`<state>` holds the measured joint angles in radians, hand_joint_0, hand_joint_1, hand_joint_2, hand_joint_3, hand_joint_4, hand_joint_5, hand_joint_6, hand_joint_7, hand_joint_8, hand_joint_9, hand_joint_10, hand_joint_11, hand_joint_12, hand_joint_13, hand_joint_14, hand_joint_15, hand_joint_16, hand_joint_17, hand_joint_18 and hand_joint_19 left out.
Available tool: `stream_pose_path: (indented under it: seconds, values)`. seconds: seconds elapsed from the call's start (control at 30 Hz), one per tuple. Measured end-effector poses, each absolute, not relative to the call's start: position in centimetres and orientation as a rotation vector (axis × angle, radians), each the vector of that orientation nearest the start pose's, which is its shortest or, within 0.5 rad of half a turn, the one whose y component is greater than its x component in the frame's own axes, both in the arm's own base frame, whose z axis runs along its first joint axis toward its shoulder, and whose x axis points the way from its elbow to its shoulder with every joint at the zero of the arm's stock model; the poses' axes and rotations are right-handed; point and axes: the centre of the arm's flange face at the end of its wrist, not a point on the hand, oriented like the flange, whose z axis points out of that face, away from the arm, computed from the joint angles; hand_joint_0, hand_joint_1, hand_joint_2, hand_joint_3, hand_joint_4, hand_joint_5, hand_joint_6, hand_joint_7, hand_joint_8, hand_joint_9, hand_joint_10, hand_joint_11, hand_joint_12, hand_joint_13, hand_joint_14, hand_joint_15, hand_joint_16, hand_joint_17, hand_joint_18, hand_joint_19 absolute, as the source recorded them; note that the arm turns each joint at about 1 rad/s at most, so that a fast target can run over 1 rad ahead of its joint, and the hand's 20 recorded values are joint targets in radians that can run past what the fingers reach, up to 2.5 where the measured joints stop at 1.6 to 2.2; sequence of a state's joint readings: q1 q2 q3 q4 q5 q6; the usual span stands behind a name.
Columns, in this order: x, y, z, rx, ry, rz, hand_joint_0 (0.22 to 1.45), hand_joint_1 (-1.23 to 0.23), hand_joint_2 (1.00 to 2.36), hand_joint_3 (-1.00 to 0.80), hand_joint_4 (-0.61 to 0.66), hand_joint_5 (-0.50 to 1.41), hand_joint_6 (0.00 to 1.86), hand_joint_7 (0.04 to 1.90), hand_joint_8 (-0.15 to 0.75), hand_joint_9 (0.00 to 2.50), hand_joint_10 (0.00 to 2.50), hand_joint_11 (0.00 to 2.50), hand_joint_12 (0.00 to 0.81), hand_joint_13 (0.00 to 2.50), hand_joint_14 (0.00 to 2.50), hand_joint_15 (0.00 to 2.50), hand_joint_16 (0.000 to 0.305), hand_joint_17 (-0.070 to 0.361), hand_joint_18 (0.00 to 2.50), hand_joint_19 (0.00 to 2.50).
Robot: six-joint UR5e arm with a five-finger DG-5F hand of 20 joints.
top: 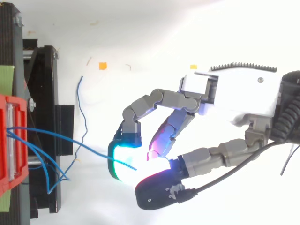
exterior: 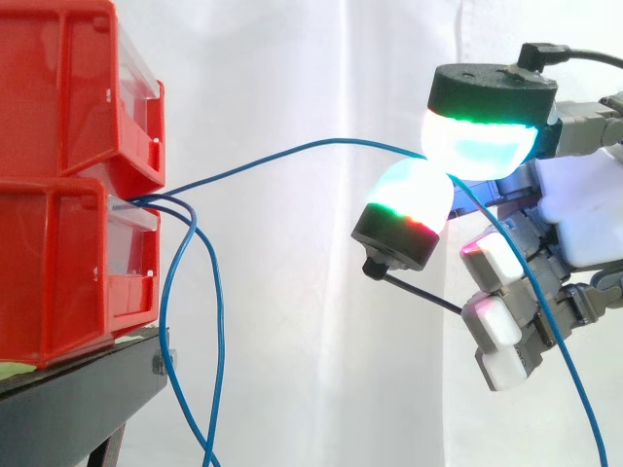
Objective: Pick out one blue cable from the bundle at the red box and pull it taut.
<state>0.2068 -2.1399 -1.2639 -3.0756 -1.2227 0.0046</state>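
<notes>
Upper bin [exterior: 58, 97] sits on lower bin [exterior: 68, 272], on stand [exterior: 78, 404], at left. Hand [exterior: 584, 214], at right, pinches one cable [exterior: 321, 143] from the lower bin. Other cables [exterior: 221, 331] hang before the stand.

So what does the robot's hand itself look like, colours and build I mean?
The hand has a boxy white palm shell and grey jointed fingers. Its fingertips are thick rounded pads with black caps, glowing white tinged with cyan, green and red; one glows magenta.
</notes>
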Motion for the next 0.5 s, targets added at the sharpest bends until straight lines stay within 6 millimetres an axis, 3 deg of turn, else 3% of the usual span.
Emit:
stream_pose_path:
  seconds: [0.5]
  values:
    - [70.0,-2.45,30.28,1.372,1.26,0.973,0.61,-0.89,1.0,0.04,-0.18,-0.04,0.86,1.09,0.311,1.2,0.01,0.44,0.377,1.03,0.02,0.47,0.051,0.116,0.86,0.35]
